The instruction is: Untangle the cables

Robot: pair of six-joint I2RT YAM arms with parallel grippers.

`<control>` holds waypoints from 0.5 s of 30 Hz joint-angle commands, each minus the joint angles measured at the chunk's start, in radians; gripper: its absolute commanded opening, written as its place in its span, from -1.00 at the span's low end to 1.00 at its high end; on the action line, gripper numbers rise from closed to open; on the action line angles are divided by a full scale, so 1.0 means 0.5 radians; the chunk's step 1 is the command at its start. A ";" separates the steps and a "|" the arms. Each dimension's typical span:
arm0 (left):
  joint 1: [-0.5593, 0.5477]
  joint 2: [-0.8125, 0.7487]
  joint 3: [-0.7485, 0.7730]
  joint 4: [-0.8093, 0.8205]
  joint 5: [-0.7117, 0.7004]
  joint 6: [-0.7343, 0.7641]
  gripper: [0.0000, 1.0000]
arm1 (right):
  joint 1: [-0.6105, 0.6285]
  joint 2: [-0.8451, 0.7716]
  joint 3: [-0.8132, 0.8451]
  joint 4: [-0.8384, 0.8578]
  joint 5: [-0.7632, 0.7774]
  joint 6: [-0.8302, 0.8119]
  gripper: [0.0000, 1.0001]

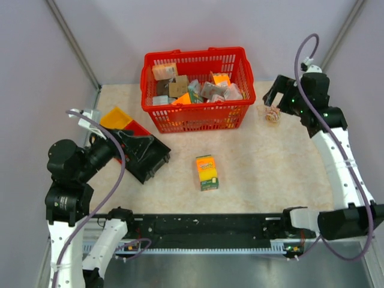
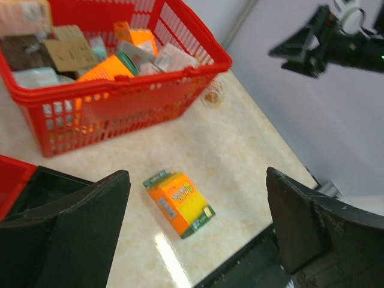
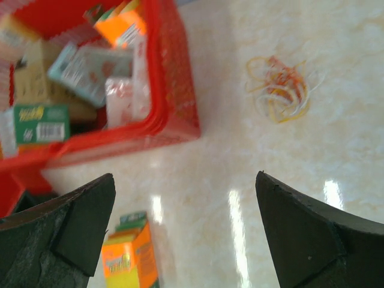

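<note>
The red basket [image 1: 196, 119] sits left of the right gripper [image 3: 185, 177], whose fingers stand wide apart, empty. The left gripper [image 2: 197, 174] gapes likewise, the orange box [image 2: 180, 203] ahead of it. The cables [image 3: 281, 89] lie tangled just ahead of the right gripper, untouched.

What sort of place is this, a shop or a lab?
Most likely a robot lab test cell: two black-and-white arms bolted to a small beige marble-patterned table, plain pale walls closing it in, and staged props: a red plastic basket of assorted packets and thin orange-yellow cables.
</note>
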 commanded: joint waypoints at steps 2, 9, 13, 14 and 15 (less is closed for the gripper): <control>-0.005 -0.101 -0.226 0.171 0.499 -0.149 0.97 | -0.417 0.386 0.049 0.492 0.137 0.334 0.98; -0.165 -0.150 -0.453 0.220 0.515 -0.128 0.98 | -0.595 1.254 0.327 0.738 -0.024 0.430 0.79; -0.226 -0.175 -0.460 0.144 0.481 -0.082 0.97 | -0.598 1.461 0.313 0.692 -0.132 0.380 0.56; -0.229 -0.187 -0.469 0.128 0.487 -0.081 0.96 | -0.592 1.455 0.227 0.729 -0.105 0.362 0.56; -0.229 -0.193 -0.484 0.119 0.487 -0.094 0.96 | -0.589 1.452 0.160 0.781 -0.105 0.338 0.56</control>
